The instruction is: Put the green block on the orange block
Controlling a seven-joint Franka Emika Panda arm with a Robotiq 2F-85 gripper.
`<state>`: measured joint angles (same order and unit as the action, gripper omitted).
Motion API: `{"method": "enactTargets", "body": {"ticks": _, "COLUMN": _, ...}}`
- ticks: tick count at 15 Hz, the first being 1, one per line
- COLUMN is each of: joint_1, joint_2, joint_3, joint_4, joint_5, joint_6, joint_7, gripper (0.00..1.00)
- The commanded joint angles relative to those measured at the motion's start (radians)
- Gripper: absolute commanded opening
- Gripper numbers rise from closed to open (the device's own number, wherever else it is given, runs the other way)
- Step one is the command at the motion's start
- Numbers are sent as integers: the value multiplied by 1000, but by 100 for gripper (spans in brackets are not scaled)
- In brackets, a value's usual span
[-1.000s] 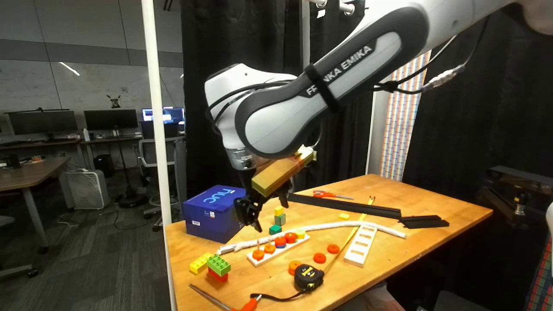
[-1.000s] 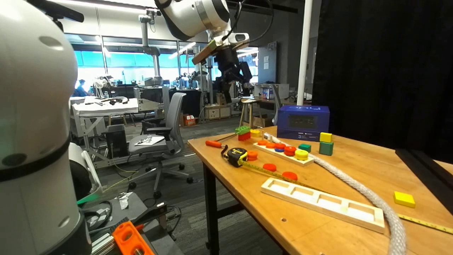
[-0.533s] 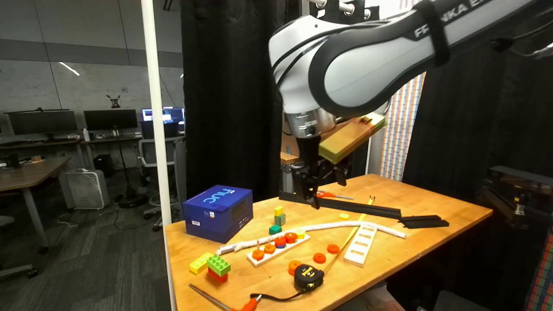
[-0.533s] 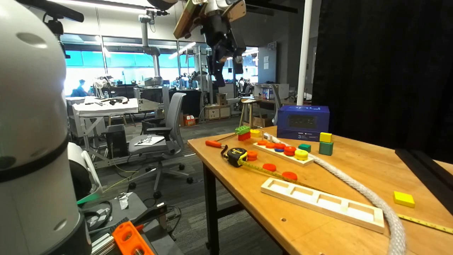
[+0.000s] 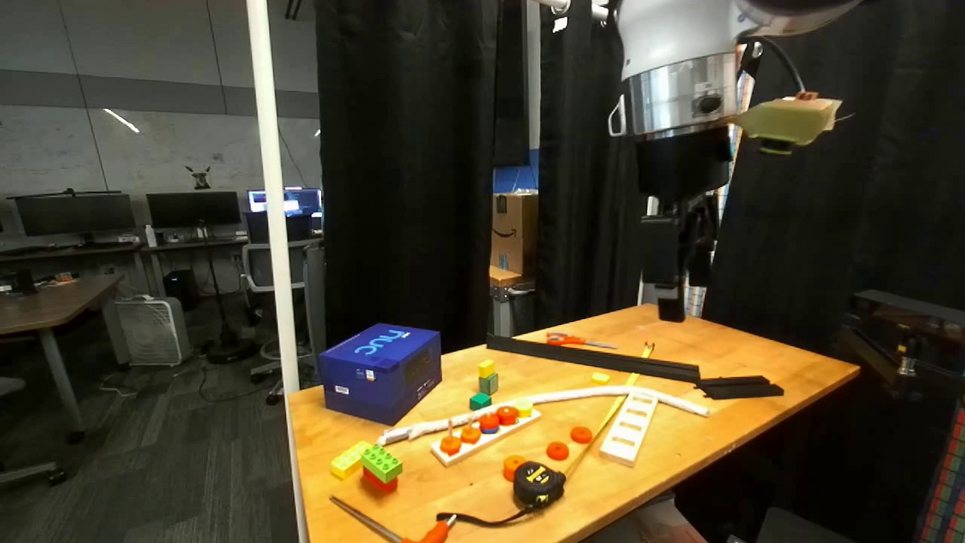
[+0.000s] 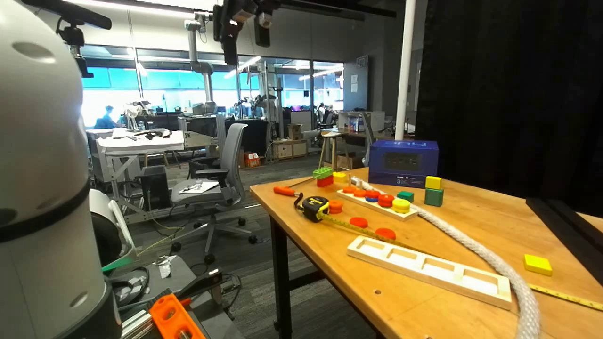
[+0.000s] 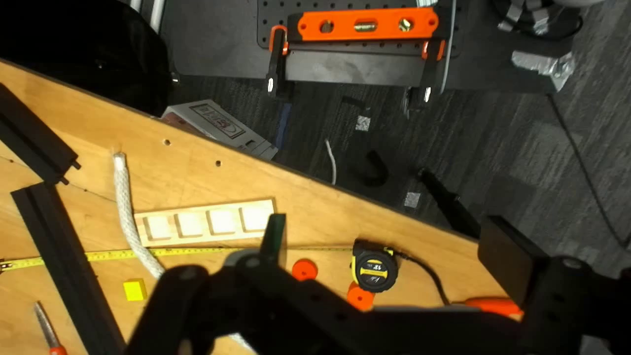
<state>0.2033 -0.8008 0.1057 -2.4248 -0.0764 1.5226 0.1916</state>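
The lime-green block point(image 5: 382, 462) sits on top of the orange-red block point(image 5: 380, 481), near the table's near left corner in an exterior view. The stack also shows in an exterior view, with the green block point(image 6: 323, 173) above the orange block point(image 6: 325, 181). The two look squarely stacked. Neither shows in the wrist view. My gripper point(image 5: 682, 290) is high above the table, far from the stack, with nothing held. Its fingers are wide apart in an exterior view point(image 6: 246, 44) and in the wrist view point(image 7: 392, 241).
A yellow block point(image 5: 350, 460) lies beside the stack. A blue box point(image 5: 379, 373), a peg board with round pieces point(image 5: 482, 443), a white rope point(image 6: 471, 242), a tape measure point(image 5: 538, 485), a wooden tray point(image 6: 428, 270) and black rails point(image 5: 595, 360) are on the table.
My gripper and arm have moved up and away from the stack side, to the right in one view and up and left in another. The green and orange blocks have not moved.
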Motion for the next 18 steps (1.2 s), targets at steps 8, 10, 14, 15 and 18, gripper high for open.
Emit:
{"method": "enactTargets", "body": {"ticks": 8, "joint_1": -35, "joint_2": -285, "joint_3": -16, "joint_4": -78, "joint_5": 113, "joint_6": -42, "joint_7": -131, "gripper": 100}}
{"method": "enactTargets", "body": {"ticks": 10, "joint_1": -42, "joint_2": -243, "joint_3": -3, "joint_4": -52, "joint_5": 99, "joint_6": -72, "joint_7": -140, "gripper": 100}}
{"method": "enactTargets", "body": {"ticks": 14, "joint_1": -64, "joint_2": -289, "joint_3": -4, "joint_4": -83, "joint_5": 105, "joint_6": -49, "joint_7": -131, "gripper": 100}}
{"method": "enactTargets", "body": {"ticks": 15, "joint_1": -64, "joint_2": -290, "joint_3": -4, "joint_4": -86, "joint_5": 105, "joint_6": -47, "joint_7": -130, "gripper": 100}}
{"method": "enactTargets", "body": {"ticks": 18, "joint_1": -65, "joint_2": -290, "joint_3": -3, "joint_4": -89, "joint_5": 106, "joint_6": -45, "joint_7": -127, "gripper": 100}}
